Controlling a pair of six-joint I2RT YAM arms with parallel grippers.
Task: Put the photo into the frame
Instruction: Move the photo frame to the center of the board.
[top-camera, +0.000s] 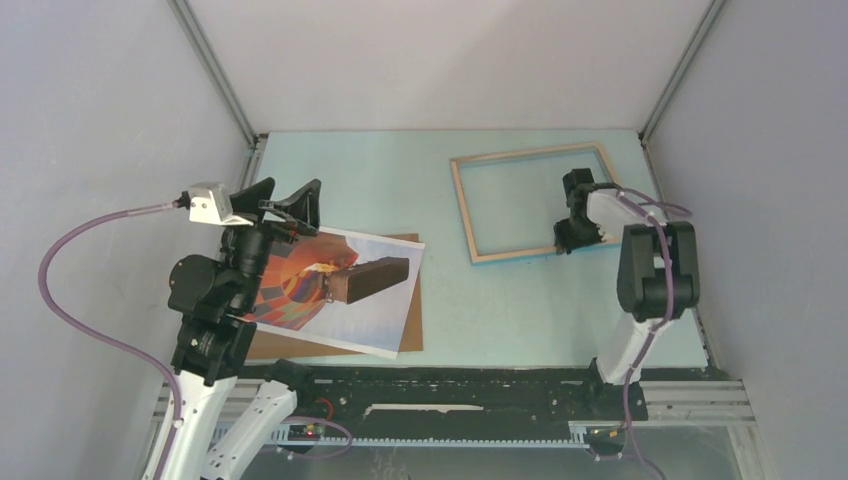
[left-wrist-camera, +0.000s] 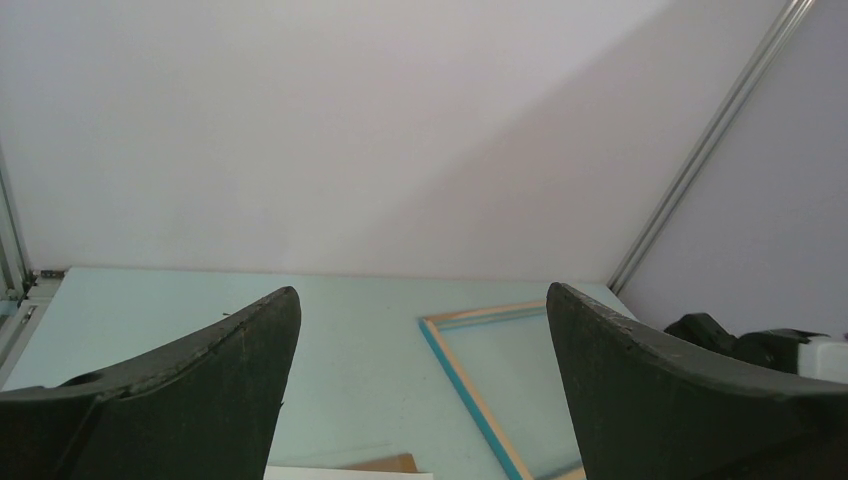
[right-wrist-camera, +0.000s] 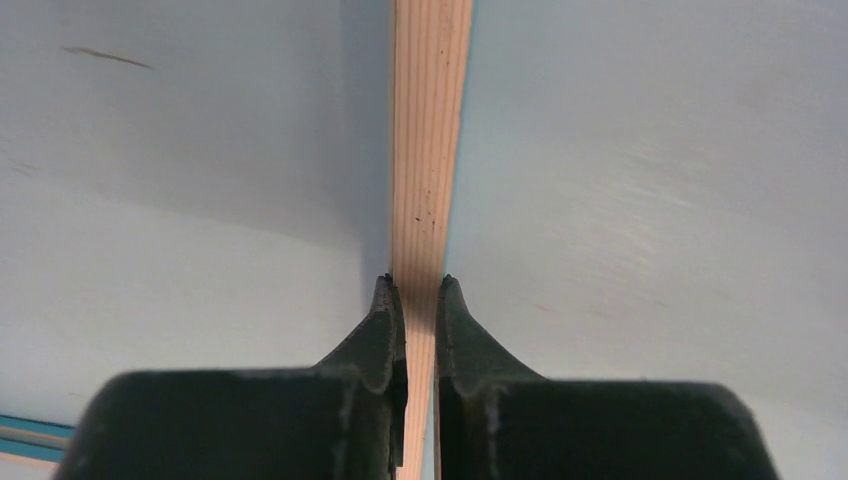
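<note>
The photo (top-camera: 340, 290), a white-bordered print with orange-red balloons and a dark brown block, lies at the left on a brown board. My left gripper (top-camera: 293, 186) hangs open above its far left corner, holding nothing; in the left wrist view the wide-apart fingers (left-wrist-camera: 420, 290) look across the table, and the photo's white edge (left-wrist-camera: 350, 473) shows at the bottom. The frame (top-camera: 461, 210), light wood with blue edges, lies flat at the back right. My right gripper (top-camera: 572, 240) is shut on its near bar around the middle; the wooden bar (right-wrist-camera: 430, 120) runs between the closed fingers (right-wrist-camera: 415, 285).
A plain brown backing board (top-camera: 410, 330) lies under the photo, and its corner (left-wrist-camera: 390, 463) shows in the left wrist view. Grey walls with metal corner posts enclose the pale blue table (top-camera: 380, 180). The right arm (left-wrist-camera: 760, 345) shows at the left wrist view's right edge.
</note>
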